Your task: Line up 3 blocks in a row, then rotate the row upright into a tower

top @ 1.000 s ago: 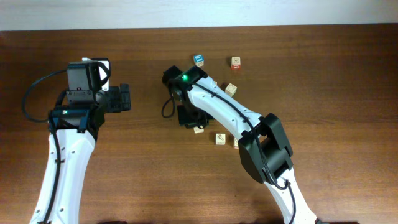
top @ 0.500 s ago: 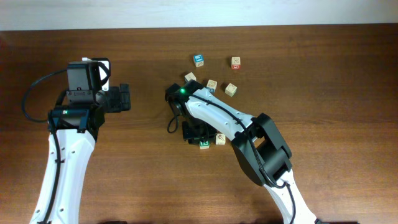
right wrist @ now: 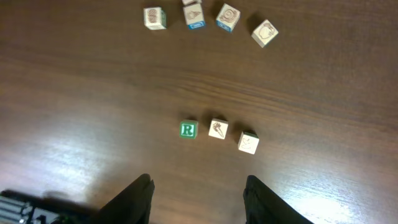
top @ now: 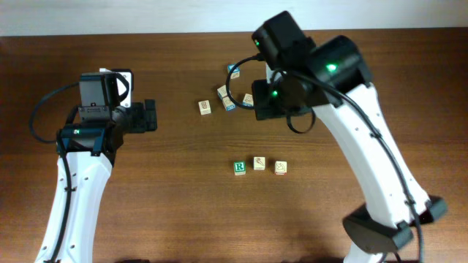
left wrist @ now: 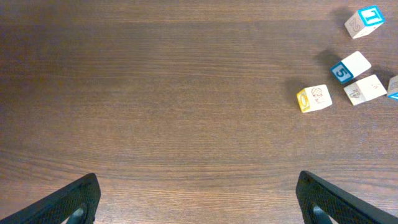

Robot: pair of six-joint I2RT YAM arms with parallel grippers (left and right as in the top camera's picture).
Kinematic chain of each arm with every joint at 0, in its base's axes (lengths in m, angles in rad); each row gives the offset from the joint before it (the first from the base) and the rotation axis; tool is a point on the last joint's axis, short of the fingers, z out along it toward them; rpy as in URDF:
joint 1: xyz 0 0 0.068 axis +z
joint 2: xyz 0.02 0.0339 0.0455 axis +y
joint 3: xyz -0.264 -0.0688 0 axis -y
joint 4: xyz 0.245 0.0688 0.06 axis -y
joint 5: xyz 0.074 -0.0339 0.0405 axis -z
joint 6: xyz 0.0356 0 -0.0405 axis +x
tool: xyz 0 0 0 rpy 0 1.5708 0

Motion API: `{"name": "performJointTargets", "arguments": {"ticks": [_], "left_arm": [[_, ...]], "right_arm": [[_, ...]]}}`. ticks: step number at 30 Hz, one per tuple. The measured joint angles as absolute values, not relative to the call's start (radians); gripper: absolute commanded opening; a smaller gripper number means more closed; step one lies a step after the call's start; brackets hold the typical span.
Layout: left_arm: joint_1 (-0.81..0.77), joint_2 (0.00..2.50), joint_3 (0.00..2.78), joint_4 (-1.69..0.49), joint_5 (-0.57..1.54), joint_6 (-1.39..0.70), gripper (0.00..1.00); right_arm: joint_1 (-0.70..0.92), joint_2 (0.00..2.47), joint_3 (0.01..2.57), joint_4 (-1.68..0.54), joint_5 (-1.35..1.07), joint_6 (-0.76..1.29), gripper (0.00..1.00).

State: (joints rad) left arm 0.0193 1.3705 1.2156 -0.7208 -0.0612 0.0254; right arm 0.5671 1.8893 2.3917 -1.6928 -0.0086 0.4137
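Observation:
Three blocks lie in a row on the table: a green "R" block point(top: 239, 168) point(right wrist: 188, 129), a pale picture block point(top: 259, 163) point(right wrist: 217, 129) and another pale block point(top: 281, 167) point(right wrist: 248, 142). My right gripper point(top: 259, 104) point(right wrist: 199, 194) hangs high above the table, open and empty; in the right wrist view the row lies ahead of its fingertips. My left gripper point(top: 151, 117) point(left wrist: 199, 205) stands wide open over bare wood at the left, far from the row.
A loose cluster of other cubes lies farther back: a yellow-sided one point(top: 205, 107) point(left wrist: 313, 98), a blue "5" cube point(left wrist: 350, 66), a pale one point(top: 223, 92) and a blue-topped one point(top: 234, 69). The raised right arm point(top: 351, 95) hides part of the cluster.
The right gripper has opened, let go of the green "R" block beside the other two, and risen up and back. The left arm has not moved.

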Motion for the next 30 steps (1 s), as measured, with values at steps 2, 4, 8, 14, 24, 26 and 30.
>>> {"name": "performJointTargets", "arguments": {"ticks": [2,4,8,14,24,26,30], "left_arm": [[0.019,1.37,1.216,-0.748,-0.052,0.025,0.99],[0.019,1.369,1.217,-0.757,-0.036,0.025,0.99],[0.019,1.37,1.221,-0.773,0.05,0.021,0.99],[0.019,1.485,1.221,-0.797,0.102,-0.081,0.99],[0.019,1.613,1.221,-0.778,0.102,-0.129,0.99],[0.019,1.613,1.221,-0.778,0.102,-0.129,0.99],[0.019,1.613,1.221,-0.778,0.102,-0.129,0.99]], "right_arm": [[0.567,1.747,2.232,-1.692,0.012,0.439,0.46],[0.568,1.595,2.043,-1.665,0.073,0.506,0.28],[0.511,1.499,1.48,-1.303,0.068,0.552,0.04],[0.25,1.541,1.019,-0.833,-0.218,0.387,0.04],[0.204,1.804,0.991,-0.65,-0.363,0.303,0.04],[0.204,1.804,0.991,-0.641,-0.403,0.303,0.04],[0.204,1.804,0.991,-0.659,-0.428,0.494,0.04]]}}
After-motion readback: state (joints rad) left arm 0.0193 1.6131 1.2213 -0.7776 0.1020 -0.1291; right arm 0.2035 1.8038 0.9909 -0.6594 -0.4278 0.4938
